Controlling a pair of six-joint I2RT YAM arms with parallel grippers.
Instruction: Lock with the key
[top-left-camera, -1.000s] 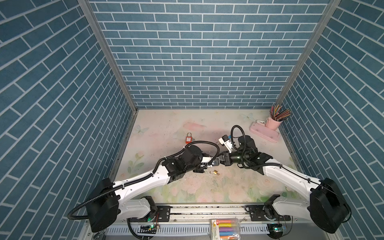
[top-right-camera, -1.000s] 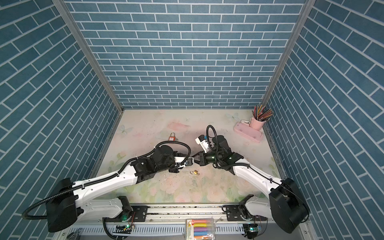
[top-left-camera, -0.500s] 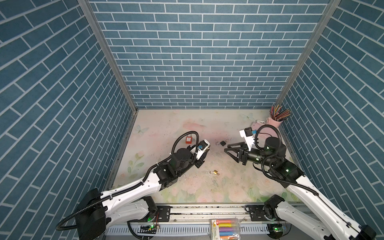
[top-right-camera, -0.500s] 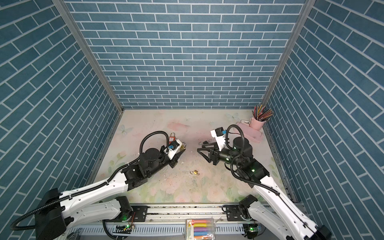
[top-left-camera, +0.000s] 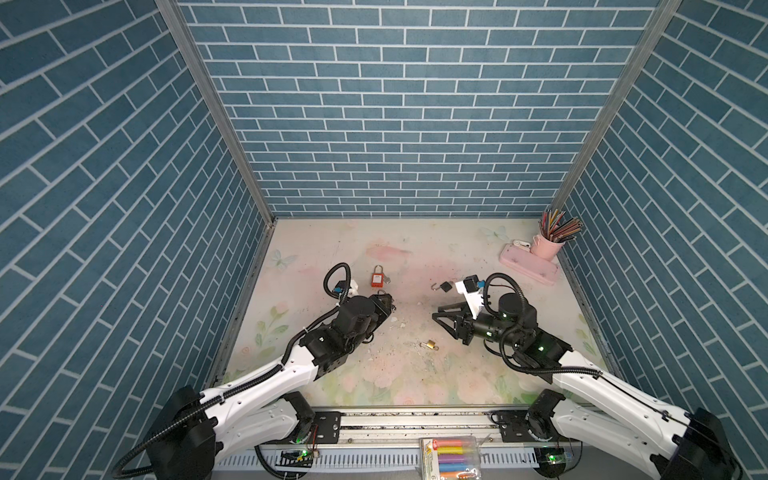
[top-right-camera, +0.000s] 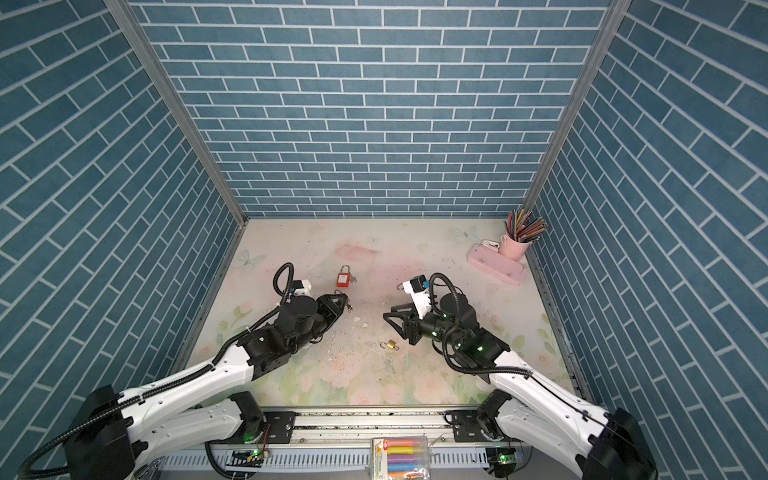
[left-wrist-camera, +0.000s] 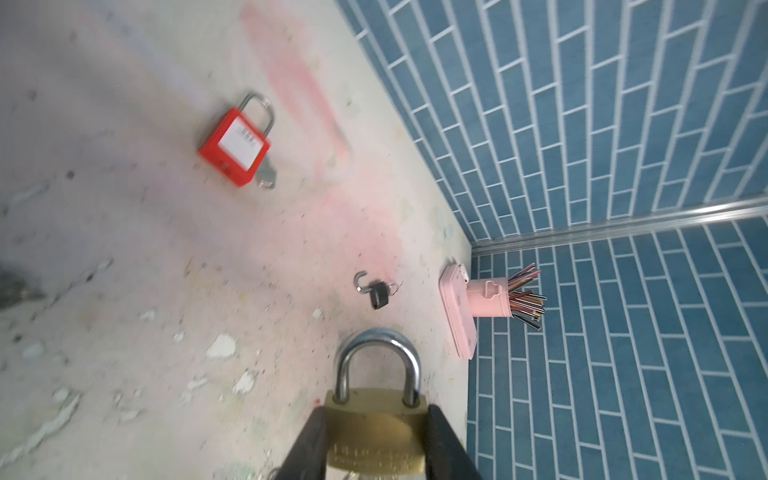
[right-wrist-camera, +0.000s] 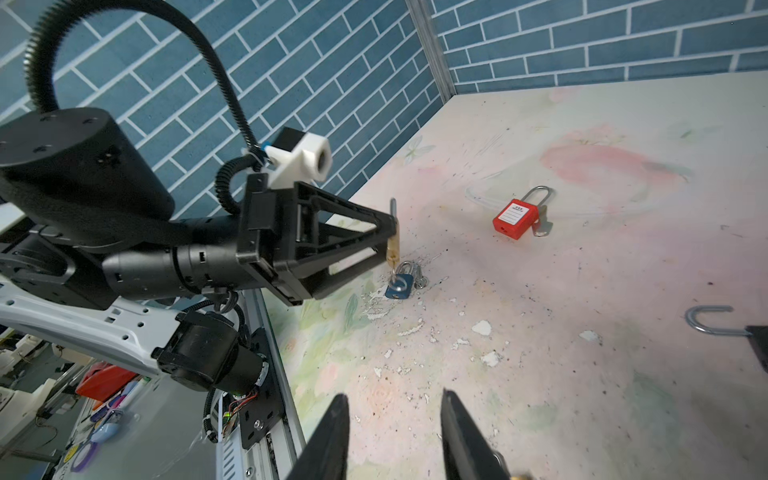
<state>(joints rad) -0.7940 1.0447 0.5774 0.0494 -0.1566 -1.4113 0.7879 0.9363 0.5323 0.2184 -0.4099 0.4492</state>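
**Left gripper (top-left-camera: 384, 301) clamps brass padlock (left-wrist-camera: 374, 440) beside the red padlock (top-left-camera: 377, 281).**
Lifted clear, seemingly so the key (right-wrist-camera: 393, 270) dangling beneath is reachable; right gripper (right-wrist-camera: 393, 397), well apart from that red padlock, gapes empty.

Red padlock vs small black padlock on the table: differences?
Shackle: the red padlock has its shackle closed into the body; the black padlock has its shackle swung open, one end free.
Look: the red padlock carries a white label; the black padlock is plain.
Size: the red padlock looks larger than the black padlock.
Shared: both lie flat on the table, unheld.
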